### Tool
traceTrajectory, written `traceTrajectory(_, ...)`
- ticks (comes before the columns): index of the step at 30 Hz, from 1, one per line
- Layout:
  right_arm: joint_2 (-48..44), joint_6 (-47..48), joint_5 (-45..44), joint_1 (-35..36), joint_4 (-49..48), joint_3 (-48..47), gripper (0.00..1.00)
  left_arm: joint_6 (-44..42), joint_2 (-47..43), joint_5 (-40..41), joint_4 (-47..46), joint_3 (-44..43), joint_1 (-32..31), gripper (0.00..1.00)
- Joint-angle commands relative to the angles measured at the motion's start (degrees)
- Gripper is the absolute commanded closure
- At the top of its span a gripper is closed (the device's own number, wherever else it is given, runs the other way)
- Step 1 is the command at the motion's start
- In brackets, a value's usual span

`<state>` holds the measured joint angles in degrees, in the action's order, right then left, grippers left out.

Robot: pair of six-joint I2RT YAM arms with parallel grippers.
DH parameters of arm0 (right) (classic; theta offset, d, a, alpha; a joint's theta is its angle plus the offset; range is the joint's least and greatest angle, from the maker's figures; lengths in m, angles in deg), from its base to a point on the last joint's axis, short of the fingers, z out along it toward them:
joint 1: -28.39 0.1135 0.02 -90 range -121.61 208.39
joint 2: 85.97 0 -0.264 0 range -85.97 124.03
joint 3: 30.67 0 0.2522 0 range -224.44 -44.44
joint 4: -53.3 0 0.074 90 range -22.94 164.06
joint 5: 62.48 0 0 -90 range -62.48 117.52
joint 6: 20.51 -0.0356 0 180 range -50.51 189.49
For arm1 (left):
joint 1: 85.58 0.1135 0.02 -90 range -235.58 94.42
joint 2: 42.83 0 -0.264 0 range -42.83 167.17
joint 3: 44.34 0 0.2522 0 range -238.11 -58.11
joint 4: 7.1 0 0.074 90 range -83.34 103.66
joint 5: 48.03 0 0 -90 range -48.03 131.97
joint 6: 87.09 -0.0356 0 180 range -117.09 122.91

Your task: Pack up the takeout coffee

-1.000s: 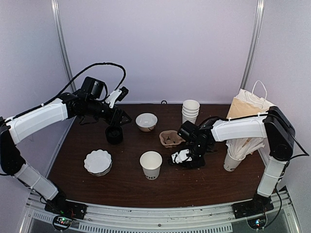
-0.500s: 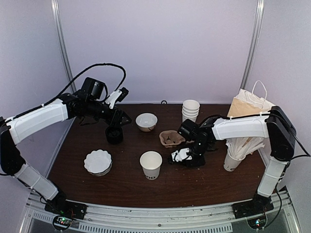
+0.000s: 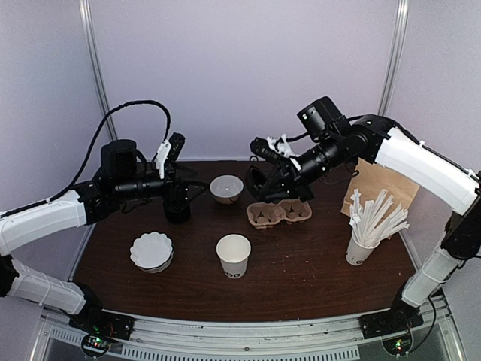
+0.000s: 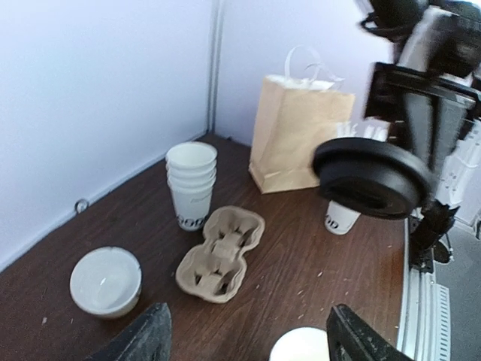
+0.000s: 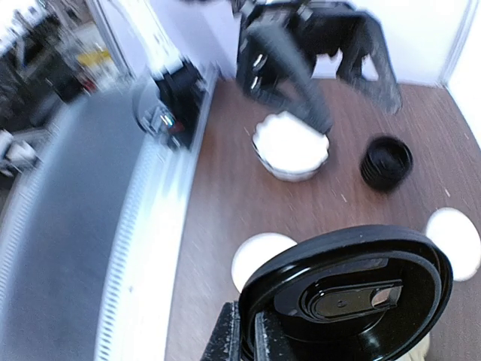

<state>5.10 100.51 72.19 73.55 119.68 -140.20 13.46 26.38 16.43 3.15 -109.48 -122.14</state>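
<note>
The takeout coffee cup [image 3: 234,254] stands open and lidless at the table's front middle. Its rim also shows in the left wrist view [image 4: 304,347] and in the right wrist view [image 5: 263,257]. My right gripper [image 3: 260,170] is raised above the cardboard cup carrier [image 3: 278,214] and is shut on the edge of a black round lid [image 5: 347,292], held above and behind the cup. The lid hangs in the air in the left wrist view [image 4: 372,177]. My left gripper [image 3: 188,188] is open and empty, hovering over the stack of black lids [image 3: 176,209].
A white bowl [image 3: 226,188] sits behind the cup. A stack of fluted white papers [image 3: 151,250] lies front left. A cup of wrapped sticks [image 3: 361,247] and a brown paper bag [image 3: 379,184] stand right. Nested white cups [image 4: 192,184] stand at the back.
My right arm has risen from the tabletop beside the cup and swung up and back over the carrier, now carrying a black lid. My left gripper has risen a little over the lid stack.
</note>
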Motion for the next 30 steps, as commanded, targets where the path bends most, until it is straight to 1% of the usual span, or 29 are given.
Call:
traceTrajectory(1,2.7,-18.8,24.4,-3.1,-6.5,-2.8,0.97,-8.7,-3.0,-0.8,-13.9,1.4,-6.3,0.25)
traceTrajectory(4,3.3,-29.2,31.2,-3.5,-16.0,-1.5,0.97,-12.5,-2.2,2.1,-13.8,0.5,-10.7,0.25)
traceTrajectory(6,3.2,-34.1,32.8,-3.6,-20.7,-0.4,0.97,-14.6,-1.4,3.4,-13.8,-0.4,-13.2,0.24)
traceTrajectory(7,3.1,-35.0,33.1,-3.5,-21.8,0.0,0.97,-15.5,-1.0,4.3,-13.8,-0.9,-14.3,0.24)
traceTrajectory(12,2.2,-36.6,33.5,-3.6,-23.8,2.0,0.97,-17.2,1.2,5.0,-13.5,-2.7,-16.8,0.23)
traceTrajectory(15,1.8,-37.9,33.9,-3.6,-25.5,2.8,0.97,-19.2,2.1,9.2,-15.1,-2.6,-18.4,0.22)
traceTrajectory(18,1.7,-38.3,34.1,-3.7,-25.7,2.9,0.96,-20.5,2.3,11.4,-16.3,-2.7,-19.4,0.22)
traceTrajectory(19,1.7,-38.6,34.2,-3.7,-26.1,3.0,0.96,-20.7,2.4,11.9,-16.6,-2.5,-19.6,0.14)
traceTrajectory(20,1.7,-39.1,34.4,-3.7,-26.6,3.1,0.96,-20.7,2.4,12.2,-17.1,-2.3,-19.7,0.04)
traceTrajectory(21,1.8,-39.8,34.5,-3.7,-27.2,3.2,0.96,-20.8,2.5,12.6,-17.4,-2.2,-19.9,0.03)
traceTrajectory(26,1.9,-41.3,34.8,-3.8,-28.9,4.0,0.96,-22.7,1.0,15.9,-16.8,-1.4,-20.7,0.03)
traceTrajectory(30,1.8,-43.9,35.5,-3.8,-31.9,4.6,0.96,-24.2,0.8,17.4,-15.5,-1.6,-20.8,0.06)
